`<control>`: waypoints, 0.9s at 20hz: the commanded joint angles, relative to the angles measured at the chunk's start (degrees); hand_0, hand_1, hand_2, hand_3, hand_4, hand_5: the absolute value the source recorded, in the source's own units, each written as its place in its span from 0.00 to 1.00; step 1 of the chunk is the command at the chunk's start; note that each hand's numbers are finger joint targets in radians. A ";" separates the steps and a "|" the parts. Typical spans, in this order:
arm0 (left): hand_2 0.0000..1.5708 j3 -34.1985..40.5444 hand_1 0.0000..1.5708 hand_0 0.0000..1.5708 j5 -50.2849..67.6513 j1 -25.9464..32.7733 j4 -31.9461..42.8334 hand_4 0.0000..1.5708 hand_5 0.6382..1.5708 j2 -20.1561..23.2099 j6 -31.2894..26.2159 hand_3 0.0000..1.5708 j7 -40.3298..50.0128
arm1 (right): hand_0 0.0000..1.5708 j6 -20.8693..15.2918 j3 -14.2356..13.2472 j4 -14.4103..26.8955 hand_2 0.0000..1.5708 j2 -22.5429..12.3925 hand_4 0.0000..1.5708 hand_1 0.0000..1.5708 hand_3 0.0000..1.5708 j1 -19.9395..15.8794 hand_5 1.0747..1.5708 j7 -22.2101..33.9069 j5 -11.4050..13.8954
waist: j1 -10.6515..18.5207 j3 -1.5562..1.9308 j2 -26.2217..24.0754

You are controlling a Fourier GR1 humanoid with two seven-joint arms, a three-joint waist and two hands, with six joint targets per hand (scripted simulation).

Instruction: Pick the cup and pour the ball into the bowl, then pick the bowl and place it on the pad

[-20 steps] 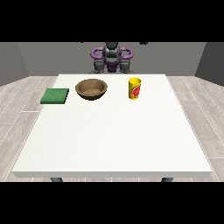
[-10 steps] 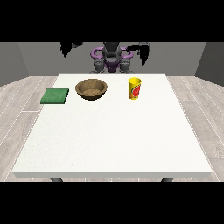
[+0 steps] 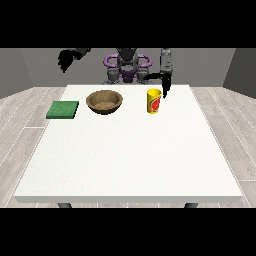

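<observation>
Oddly, no ball shows; the cup's point(image 3: 154, 101) inside is hidden. Yellow with a red mark, the cylindrical cup stands upright, long axis vertical, at the table's point(image 3: 130, 160) far edge, three o'clock of the round wooden bowl point(image 3: 104, 101). At the bowl's nine o'clock lies the flat green pad point(image 3: 63, 109). The hand at the view's right point(image 3: 165, 85) hangs just beside the cup, fingers straight down, grasping nothing. The hand at the view's left point(image 3: 66, 58) is raised; its grip I cannot tell.

On the table point(image 3: 125, 160), the cup point(image 3: 154, 101) stands just below and left of the fingers point(image 3: 165, 89) of the hand at the view's right. The bowl point(image 3: 104, 101) sits farther left, and the pad point(image 3: 63, 109) lies beyond it.
</observation>
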 commanded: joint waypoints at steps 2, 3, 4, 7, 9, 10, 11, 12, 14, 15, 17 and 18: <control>0.00 1.79 0.00 0.00 -0.58 -6.20 11.05 0.00 0.86 0.83 -0.39 0.00 -5.38 | 0.00 0.98 -1.37 5.84 0.00 -0.22 0.42 0.00 0.00 -2.02 0.98 -4.81 0.61 | 0.04 0.02 1.41; 0.00 1.76 0.00 0.00 -0.05 -3.52 14.40 0.01 0.86 0.40 -1.66 0.00 -7.47 | 0.00 2.72 -0.42 4.08 0.00 0.05 0.42 0.00 0.00 2.23 0.98 -3.16 -0.23 | -0.46 0.02 -2.80; 0.00 2.80 0.00 0.00 -0.04 -6.10 13.44 0.07 0.86 1.36 -0.90 0.00 -7.35 | 0.00 5.19 -4.43 8.29 0.00 -3.26 0.42 0.00 0.00 -0.74 0.98 -7.19 -1.70 | -0.85 0.03 1.07; 0.00 3.75 0.00 0.00 0.29 -9.27 19.35 0.11 0.84 2.83 -1.91 0.00 -6.40 | 0.00 3.96 -2.47 10.31 0.00 -1.50 0.42 0.00 0.00 0.16 0.98 -6.16 0.05 | 0.18 0.03 -2.14; 0.00 5.37 0.00 0.00 0.86 -11.37 25.08 0.13 0.84 1.45 -1.12 0.00 -13.99 | 0.00 2.54 -2.71 6.64 0.00 -2.44 0.43 0.00 0.00 -3.26 0.98 -3.81 -0.59 | -1.61 0.00 1.24; 0.00 2.48 0.00 0.00 -0.77 -8.38 23.80 0.12 0.84 -0.34 -0.48 0.00 -12.47 | 0.00 5.89 -5.88 12.69 0.00 -4.45 0.43 0.00 0.00 -1.90 0.98 -4.62 -3.46 | 0.18 0.03 -2.24; 0.00 6.77 0.00 0.00 1.89 -11.37 27.63 0.12 0.84 3.30 -2.81 0.00 -14.81 | 0.00 5.11 -4.65 8.17 0.00 -4.82 0.43 0.00 0.00 -2.75 0.99 -1.26 -3.53 | -1.56 0.00 0.09; 0.00 5.37 0.00 0.00 -0.11 -11.74 29.34 0.13 0.85 0.53 0.23 0.00 -18.39 | 0.00 4.03 -4.31 8.58 0.00 -3.81 0.43 0.00 0.00 -4.84 0.98 -2.95 -3.09 | -1.64 0.00 2.12; 0.00 5.65 0.00 0.00 -0.08 -10.81 33.03 0.23 0.89 0.73 -0.06 0.00 -19.45 | 0.00 5.49 -3.98 8.55 0.00 -3.86 0.43 0.00 0.00 -1.68 0.99 -4.50 -2.19 | -1.97 0.01 -0.22; 0.00 6.43 0.00 0.00 0.49 -11.34 35.21 0.41 0.96 1.53 -0.95 0.00 -20.70 | 0.00 5.24 -3.75 8.43 0.00 -3.50 0.43 0.00 0.00 -1.89 0.99 -3.73 -2.54 | -1.66 0.00 -0.24; 0.41 8.13 0.44 0.44 0.13 -13.05 37.75 0.64 0.98 1.91 2.30 0.00 -21.66 | 0.00 5.94 -1.34 4.67 0.00 -1.47 0.43 0.00 0.00 -0.42 1.00 -5.44 -2.17 | -5.07 -0.01 2.67; 0.84 6.42 0.59 0.59 -2.55 -11.22 37.89 0.79 0.97 2.43 3.70 0.88 -23.07 | 0.00 6.25 -3.24 4.91 0.00 -3.41 0.42 0.00 0.00 -0.59 1.00 -2.86 -3.81 | -4.89 0.00 0.94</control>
